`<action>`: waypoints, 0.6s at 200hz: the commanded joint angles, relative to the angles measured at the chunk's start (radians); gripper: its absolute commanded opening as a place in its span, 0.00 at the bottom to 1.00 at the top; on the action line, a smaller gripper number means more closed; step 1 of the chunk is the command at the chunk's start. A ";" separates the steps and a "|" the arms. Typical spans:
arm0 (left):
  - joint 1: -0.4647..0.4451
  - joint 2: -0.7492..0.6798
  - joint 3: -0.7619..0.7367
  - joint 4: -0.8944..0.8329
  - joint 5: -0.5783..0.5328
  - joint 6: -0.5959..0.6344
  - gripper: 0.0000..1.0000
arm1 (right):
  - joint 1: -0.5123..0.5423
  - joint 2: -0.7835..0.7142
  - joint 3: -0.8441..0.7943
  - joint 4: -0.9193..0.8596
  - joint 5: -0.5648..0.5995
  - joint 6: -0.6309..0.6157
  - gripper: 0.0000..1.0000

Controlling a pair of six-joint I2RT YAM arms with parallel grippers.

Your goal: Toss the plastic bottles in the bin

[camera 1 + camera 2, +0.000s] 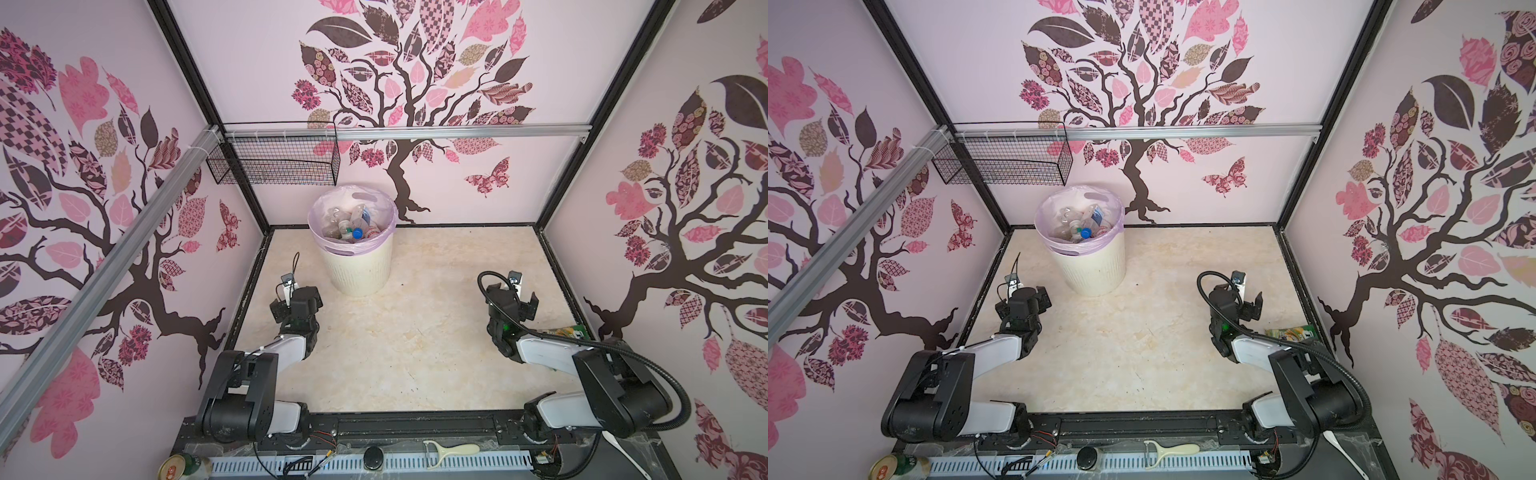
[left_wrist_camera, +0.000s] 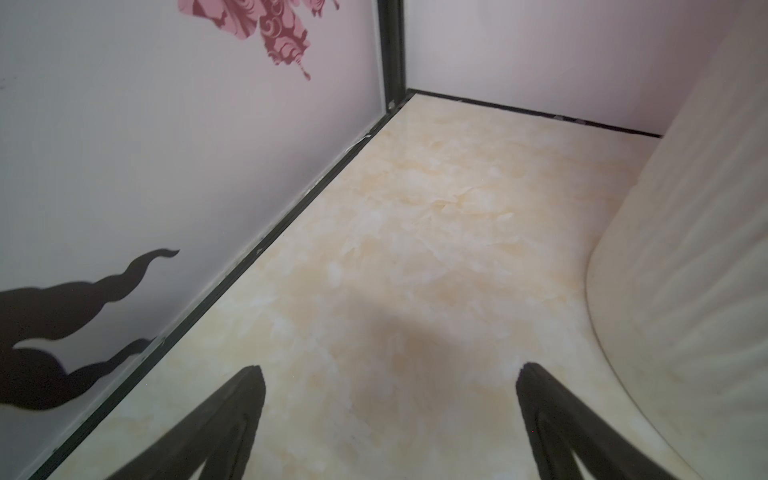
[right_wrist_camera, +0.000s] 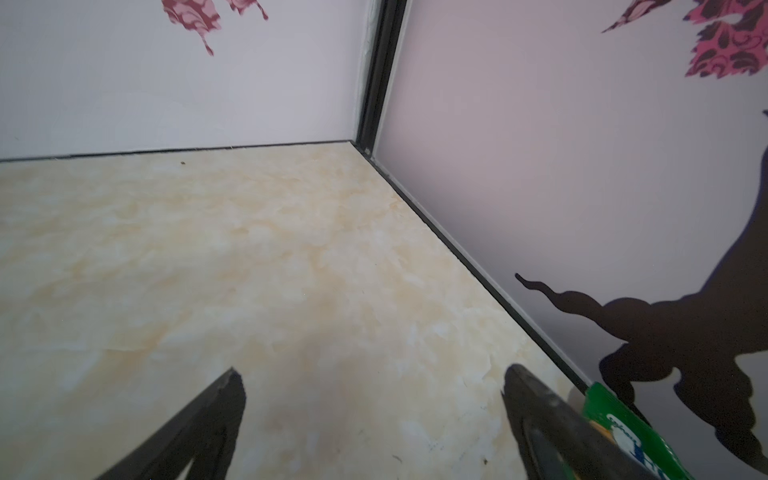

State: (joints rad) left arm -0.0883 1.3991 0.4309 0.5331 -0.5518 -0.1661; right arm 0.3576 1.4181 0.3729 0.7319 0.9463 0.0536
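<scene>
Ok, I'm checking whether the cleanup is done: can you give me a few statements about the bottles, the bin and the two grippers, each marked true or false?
1. The bottles lie inside the bin. True.
2. The left gripper holds a bottle. False: its jaws are open with nothing between them.
3. The bin lies tipped on its side. False: it stands upright, with its opening facing up.
4. A green snack packet lies on the table beside the right gripper. True.
5. The right gripper is shut. False: it is open and empty.
</scene>
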 commanded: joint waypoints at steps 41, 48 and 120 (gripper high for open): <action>0.018 0.172 -0.092 0.441 0.184 0.139 0.98 | 0.000 0.024 -0.097 0.366 -0.051 -0.105 0.99; 0.030 0.151 -0.073 0.373 0.209 0.121 0.98 | 0.000 0.022 -0.103 0.380 -0.073 -0.110 0.99; 0.038 0.164 -0.070 0.395 0.209 0.118 0.98 | -0.005 0.005 -0.187 0.552 -0.183 -0.133 1.00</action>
State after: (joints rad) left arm -0.0574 1.5749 0.3397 0.9039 -0.3546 -0.0532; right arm 0.3573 1.4528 0.2012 1.1824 0.8139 -0.0765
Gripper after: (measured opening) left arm 0.984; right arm 0.995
